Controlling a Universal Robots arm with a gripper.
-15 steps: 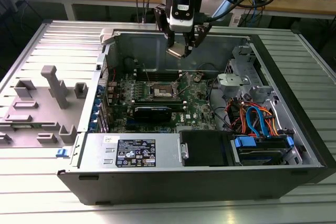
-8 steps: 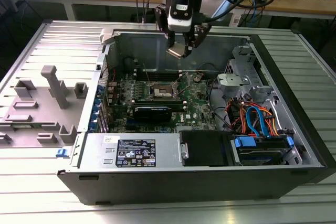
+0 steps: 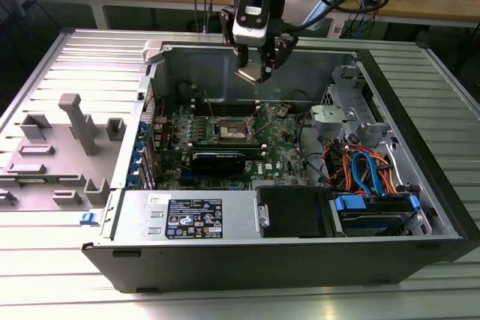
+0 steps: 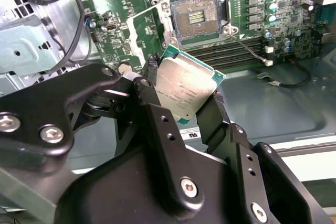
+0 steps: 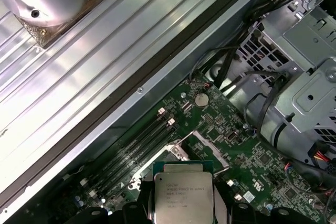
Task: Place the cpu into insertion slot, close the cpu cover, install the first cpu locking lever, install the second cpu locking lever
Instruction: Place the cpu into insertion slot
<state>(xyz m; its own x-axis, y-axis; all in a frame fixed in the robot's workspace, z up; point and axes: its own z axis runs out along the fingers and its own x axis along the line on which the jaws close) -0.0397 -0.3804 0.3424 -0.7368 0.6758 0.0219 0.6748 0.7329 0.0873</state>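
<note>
The gripper (image 3: 255, 65) is closed onto the cpu (image 4: 186, 87). Its two black fingers (image 4: 212, 114) clamp opposite edges of the chip, and nothing else is in the grasp.

**Position of the cpu.** In the exterior view the chip hangs in the air above the motherboard (image 3: 285, 155), inside the open computer case (image 3: 300, 260). It is near the rear wall and well apart from the board surface. It sits higher than the insertion slot (image 3: 231, 131) and is not in contact with it.

**Orientation of the cpu.**
- The dull silver metal top faces both wrist cameras.
- The green substrate rim shows around that top.
- The chip is square, so it has no long axis.
- In the second wrist view it is tilted, with one corner pointing toward the slot.
- In that view its edges are turned relative to the slot's sides.

**Insertion slot.** The dark contact field is exposed inside its silver rim. No chip is seated in it.

**Adjacent items.** The long black memory slots (image 5: 142, 148) run beside the socket. A grey fixture block (image 3: 75, 121) stands outside the case, at the exterior view's left.
</note>
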